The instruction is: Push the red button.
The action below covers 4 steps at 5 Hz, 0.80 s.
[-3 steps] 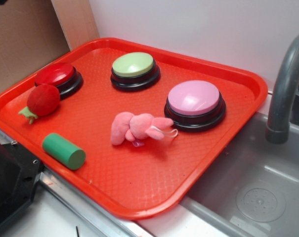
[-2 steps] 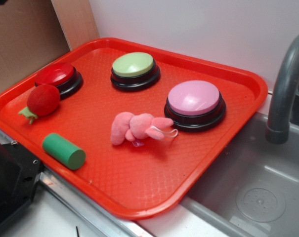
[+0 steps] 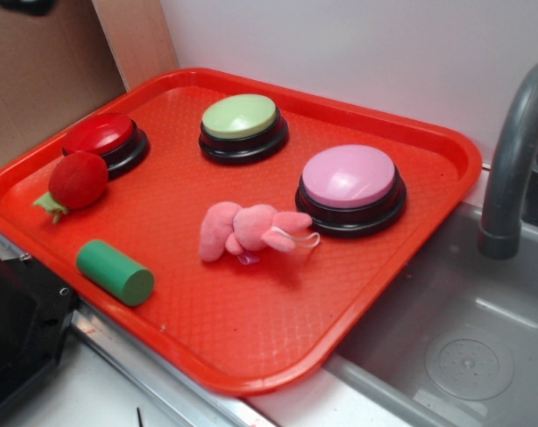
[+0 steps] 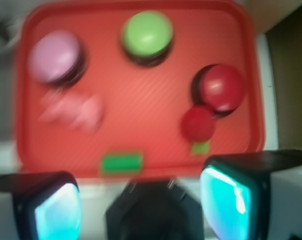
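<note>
Seen blurred from the wrist camera, the gripper (image 4: 141, 205) hangs high above the near edge of the tray (image 4: 141, 120), its two fingers (image 4: 56, 210) set wide apart with nothing between them, while the exterior view shows only a dark sliver at its top left corner.

Plain white wall (image 3: 357, 53) straight ahead of the gripper (image 4: 146, 205), evenly lit, no hard shadows on it. Off to the gripper's left sits a grey sink (image 3: 446, 294), its basin catching a soft sheen, a round drain (image 3: 469, 365) in the bottom, and a grey faucet (image 3: 516, 151) curving over it. On the gripper's right, a brown cardboard panel (image 3: 37, 80), and a pale wooden board (image 3: 137, 36) leaning between cardboard and wall. The tray's near edge (image 3: 144, 374) runs well below the gripper.
</note>
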### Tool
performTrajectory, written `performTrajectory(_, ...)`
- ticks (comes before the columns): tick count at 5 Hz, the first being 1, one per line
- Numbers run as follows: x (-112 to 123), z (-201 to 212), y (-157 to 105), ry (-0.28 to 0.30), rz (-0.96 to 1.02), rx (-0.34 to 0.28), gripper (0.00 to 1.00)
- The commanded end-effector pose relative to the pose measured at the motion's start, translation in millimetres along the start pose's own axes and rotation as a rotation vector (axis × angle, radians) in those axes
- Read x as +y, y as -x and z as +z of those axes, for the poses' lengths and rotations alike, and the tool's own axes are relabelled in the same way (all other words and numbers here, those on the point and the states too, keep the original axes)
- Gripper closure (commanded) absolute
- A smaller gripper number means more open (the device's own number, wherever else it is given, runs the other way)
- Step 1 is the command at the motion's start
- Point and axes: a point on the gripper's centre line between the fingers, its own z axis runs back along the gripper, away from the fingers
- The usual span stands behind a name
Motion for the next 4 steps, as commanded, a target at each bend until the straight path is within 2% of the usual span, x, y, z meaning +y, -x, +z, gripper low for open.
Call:
performTrajectory(1, 63.5, -41.0, -45.3, -0.023, 0.175, -0.043, 0.00)
performTrajectory(2, 79.9, -62.4, -44.2, -0.004, 0.182, -0.046, 0.00)
performTrajectory(3, 94.6, -85.9, -46.6, 0.001, 0.093, -0.036, 0.00)
performTrajectory(4, 98.1, -99.5, -47.7, -0.024, 0.013, -0.049, 0.00)
